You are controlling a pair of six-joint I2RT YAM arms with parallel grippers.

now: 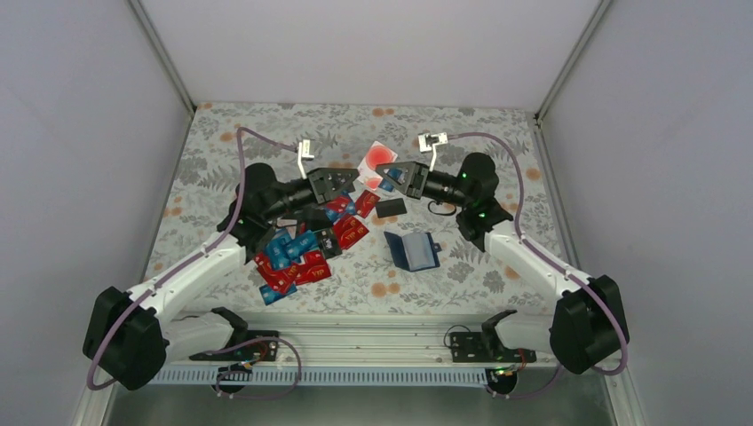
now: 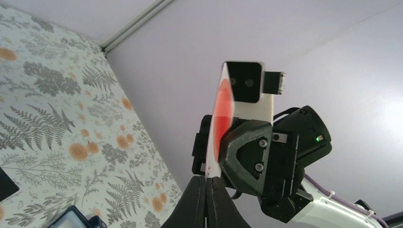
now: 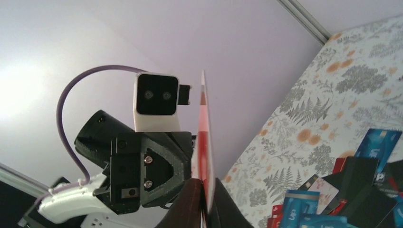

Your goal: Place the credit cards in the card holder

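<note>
A white credit card with a red disc stands on edge above the table, between my two grippers. My left gripper is shut on its lower corner; in the left wrist view the card rises straight out of the closed fingertips. My right gripper comes from the other side, closing on the same card. A heap of red, blue and black credit cards lies under the left arm. The card holder lies open near the right arm, its blue inside up.
A small black card lies alone between the heap and the card holder. Grey walls close in the flowered table on the left, back and right. In the right wrist view, part of the heap shows at lower right.
</note>
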